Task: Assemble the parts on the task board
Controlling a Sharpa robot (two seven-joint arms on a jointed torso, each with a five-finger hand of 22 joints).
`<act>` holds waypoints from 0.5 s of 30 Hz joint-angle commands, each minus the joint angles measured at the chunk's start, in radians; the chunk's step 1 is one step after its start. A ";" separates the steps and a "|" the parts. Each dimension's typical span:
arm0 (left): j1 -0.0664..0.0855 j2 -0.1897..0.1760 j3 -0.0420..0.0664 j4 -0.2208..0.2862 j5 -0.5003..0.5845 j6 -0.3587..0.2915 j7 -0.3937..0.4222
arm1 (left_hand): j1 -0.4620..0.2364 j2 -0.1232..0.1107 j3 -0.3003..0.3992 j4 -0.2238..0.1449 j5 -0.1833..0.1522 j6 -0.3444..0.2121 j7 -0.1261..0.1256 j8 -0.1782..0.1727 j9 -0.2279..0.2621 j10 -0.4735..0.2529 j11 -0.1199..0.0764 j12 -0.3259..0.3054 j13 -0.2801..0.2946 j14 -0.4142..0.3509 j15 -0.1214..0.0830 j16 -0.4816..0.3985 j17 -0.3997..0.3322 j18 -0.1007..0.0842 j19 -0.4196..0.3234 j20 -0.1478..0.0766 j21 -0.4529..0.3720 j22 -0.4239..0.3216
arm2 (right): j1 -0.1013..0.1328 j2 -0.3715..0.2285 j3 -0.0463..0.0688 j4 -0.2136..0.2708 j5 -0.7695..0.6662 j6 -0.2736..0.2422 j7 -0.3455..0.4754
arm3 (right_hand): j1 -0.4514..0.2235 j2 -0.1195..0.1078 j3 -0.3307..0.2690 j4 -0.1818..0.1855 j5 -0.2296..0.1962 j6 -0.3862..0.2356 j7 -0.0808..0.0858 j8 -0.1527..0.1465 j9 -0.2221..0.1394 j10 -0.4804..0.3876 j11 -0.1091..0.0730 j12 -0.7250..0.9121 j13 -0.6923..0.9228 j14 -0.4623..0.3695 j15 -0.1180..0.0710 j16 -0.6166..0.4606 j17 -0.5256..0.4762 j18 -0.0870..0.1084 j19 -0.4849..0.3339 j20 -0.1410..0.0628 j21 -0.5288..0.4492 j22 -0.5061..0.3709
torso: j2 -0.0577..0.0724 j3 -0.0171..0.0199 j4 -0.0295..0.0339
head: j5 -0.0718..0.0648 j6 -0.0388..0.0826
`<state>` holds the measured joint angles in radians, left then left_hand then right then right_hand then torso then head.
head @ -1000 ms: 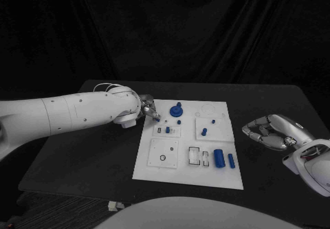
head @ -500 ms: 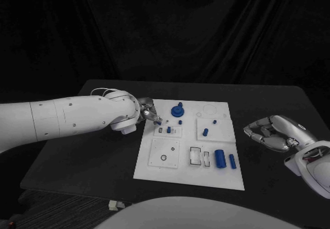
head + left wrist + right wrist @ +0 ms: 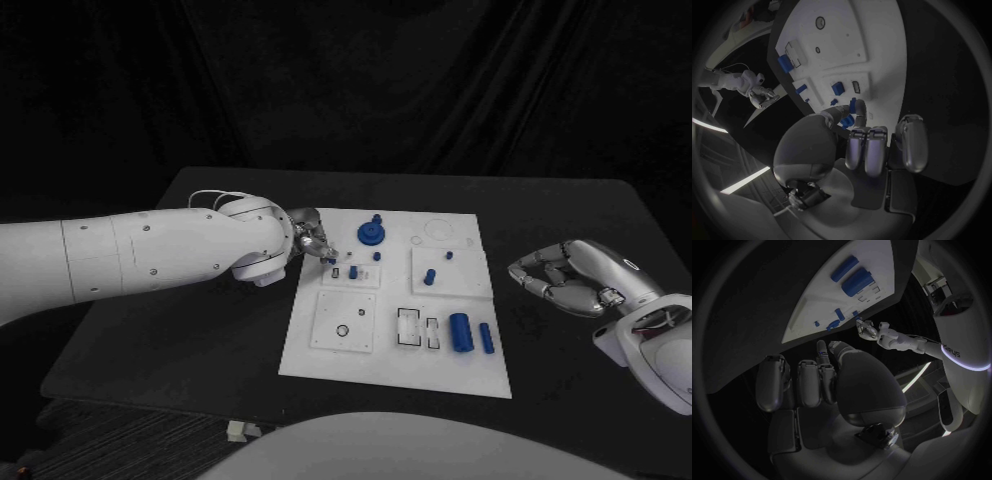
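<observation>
The left hand [image 3: 310, 238] sits at the board's [image 3: 361, 350] far left corner, its arm reaching in across the table [image 3: 173, 330]. In the left wrist view its fingers [image 3: 869, 147] are curled in together, with a small blue part [image 3: 852, 105] at their tips; it looks pinched there, though whether it is gripped or merely touched is hard to tell.

The right hand [image 3: 570, 278] rests over the table just beside the board's right edge, fingers curled inward and holding nothing.

The likely risk: the small part is slender and held only at the fingertips, so a slight tilt on the way down could make it miss its hole or jam against the rim and slip loose. The fingers are also close to a small blue peg [image 3: 352, 271] standing in the upper-left block and another on the board beside it, and to the blue disc [image 3: 371, 234] with its post just beyond; a sideways drift could knock one over.

Further out on the board, a blue cylinder [image 3: 460, 332] and a thinner blue rod [image 3: 486, 338] lie near the lower right, well apart from both hands.
</observation>
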<state>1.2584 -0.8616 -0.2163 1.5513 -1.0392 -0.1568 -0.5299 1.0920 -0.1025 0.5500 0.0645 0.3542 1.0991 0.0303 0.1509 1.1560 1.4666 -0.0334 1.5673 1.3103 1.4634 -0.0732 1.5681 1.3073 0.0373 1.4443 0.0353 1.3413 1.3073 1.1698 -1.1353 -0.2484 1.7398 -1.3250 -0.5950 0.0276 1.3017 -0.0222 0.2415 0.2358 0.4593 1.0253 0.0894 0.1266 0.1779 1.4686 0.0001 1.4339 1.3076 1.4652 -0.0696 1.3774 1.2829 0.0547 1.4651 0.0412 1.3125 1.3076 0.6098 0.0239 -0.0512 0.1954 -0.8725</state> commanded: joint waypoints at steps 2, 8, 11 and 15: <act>-0.007 0.003 0.001 0.003 -0.030 -0.014 -0.002 | -0.008 0.005 0.058 -0.054 -0.001 0.003 -0.004 -0.003 -0.001 0.104 -0.006 0.004 0.260 0.107 -0.008 0.003 0.263 0.016 0.003 -0.002 0.003 0.192 | -0.002 0.000 0.001 0.003 -0.002 -0.027 0.014 | 0.007 -0.002 0.000 -0.004 0.004 -0.007 0.003 -0.005 0.000 0.006 0.007 -0.007 0.065 0.055 0.007 -0.008 -0.003 0.003 0.008 0.006 -0.005 0.187 | 0.001 0.0001 0.0004 | -0.002 0.000; -0.016 0.005 0.001 0.005 -0.041 -0.008 -0.003 | -0.009 0.005 0.059 -0.054 -0.001 0.003 -0.003 -0.003 -0.002 0.104 -0.006 0.004 0.260 0.107 -0.008 0.003 0.263 0.016 0.004 -0.002 0.004 0.193 | -0.002 0.000 0.001 0.002 -0.002 -0.027 0.014 | 0.007 -0.001 0.000 -0.003 0.004 -0.007 0.003 -0.005 0.000 0.006 0.007 -0.007 0.065 0.055 0.008 -0.009 -0.004 0.002 0.009 0.006 -0.005 0.187 | 0.001 0.0000 0.0002 | -0.002 0.000; -0.020 0.006 0.001 0.005 -0.043 -0.007 -0.002 | -0.011 0.006 0.059 -0.053 0.000 0.004 -0.003 -0.002 -0.002 0.104 -0.006 0.004 0.260 0.107 -0.008 0.003 0.263 0.016 0.003 -0.003 0.003 0.192 | -0.003 0.001 0.001 0.002 -0.002 -0.026 0.014 | 0.006 -0.001 0.000 -0.003 0.004 -0.006 0.003 -0.005 0.001 0.006 0.008 -0.008 0.064 0.054 0.008 -0.010 -0.005 0.003 0.008 0.006 -0.007 0.187 | 0.001 -0.0002 0.0005 | -0.001 0.000; -0.026 0.007 0.001 0.005 -0.044 -0.007 0.001 | -0.015 0.007 0.058 -0.051 -0.001 0.005 -0.003 -0.002 -0.002 0.104 -0.005 0.004 0.260 0.107 -0.008 0.003 0.263 0.017 0.003 -0.003 0.003 0.192 | -0.003 0.001 0.001 0.001 -0.002 -0.024 0.013 | 0.006 -0.001 0.000 -0.003 0.004 -0.006 0.003 -0.005 0.001 0.005 0.008 -0.008 0.064 0.054 0.008 -0.010 -0.006 0.003 0.008 0.006 -0.008 0.186 | 0.001 -0.0002 0.0007 | 0.001 0.000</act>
<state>1.2343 -0.8570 -0.2164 1.5537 -1.0728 -0.1603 -0.5358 1.0742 -0.1053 0.5704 0.0441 0.3532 1.1010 0.0324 0.1509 1.1548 1.4666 -0.0334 1.5673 1.3103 1.4671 -0.0767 1.5681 1.3073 0.0373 1.4443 0.0354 1.3414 1.3073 1.1695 -1.1339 -0.2484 1.7394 -1.3248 -0.6040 0.0360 1.3017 -0.0223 0.2415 0.2358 0.4593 1.0253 0.0894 0.1266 0.1778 1.4686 0.0001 1.4300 1.3076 1.4652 -0.0696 1.3734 1.2784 0.0547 1.4651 0.0413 1.3088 1.3074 0.6108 0.0236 -0.0506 0.1950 -0.8725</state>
